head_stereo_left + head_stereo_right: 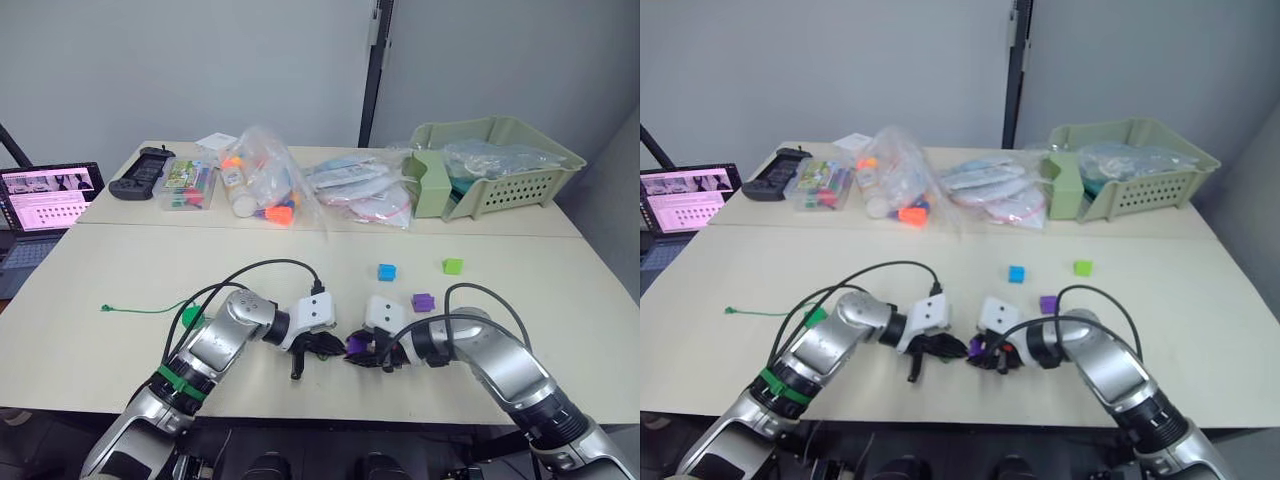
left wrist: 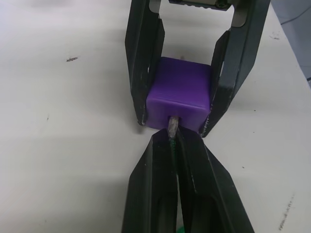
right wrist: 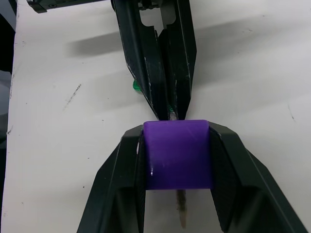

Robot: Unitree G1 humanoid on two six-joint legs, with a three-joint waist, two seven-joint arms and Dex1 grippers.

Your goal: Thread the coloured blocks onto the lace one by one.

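Observation:
My right gripper (image 1: 365,352) is shut on a purple block (image 3: 177,155), holding it just above the table near the front edge. Facing it, my left gripper (image 2: 171,138) is shut on the lace just behind its stiff pale tip (image 2: 171,125). The tip enters the block's hole and pokes out of the far side (image 3: 182,213). The green lace (image 1: 140,309) trails off to the left across the table, past a darker green block (image 1: 192,317) by my left forearm. Further back lie a blue block (image 1: 386,271), a light green block (image 1: 452,265) and another purple block (image 1: 422,301).
Along the far side of the table (image 1: 560,330) stand a pale green basket (image 1: 500,165), clear bags with orange toys (image 1: 262,185), a box of markers (image 1: 187,185) and a black controller (image 1: 140,172). A laptop (image 1: 45,200) sits at the far left. Black cables loop over both arms.

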